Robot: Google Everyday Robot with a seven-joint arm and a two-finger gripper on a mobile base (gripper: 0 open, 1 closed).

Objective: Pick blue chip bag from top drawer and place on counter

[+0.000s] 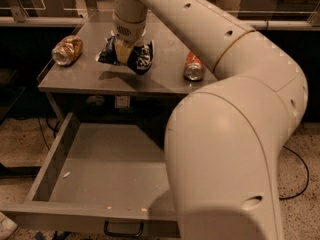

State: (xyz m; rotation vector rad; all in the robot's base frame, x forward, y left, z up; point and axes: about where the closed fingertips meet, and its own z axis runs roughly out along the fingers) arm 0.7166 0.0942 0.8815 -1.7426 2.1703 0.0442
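Note:
The blue chip bag [141, 57] is crumpled, dark blue with white lettering. It hangs just over the counter [90, 79], near its middle, and casts a shadow under itself. My gripper [121, 53] comes down from above and is shut on the bag's middle. Its yellowish fingers [120, 49] cover part of the bag. The top drawer [100, 164] is pulled out below the counter, with only small crumbs on its floor. Its dark handle [123, 229] shows at the front.
A crushed gold-brown can [66, 50] lies on the counter's left side. A red soda can [193, 67] lies on its right side. My large white arm [235, 149] fills the right of the view and hides the drawer's right part. A black cable [300, 179] lies on the floor.

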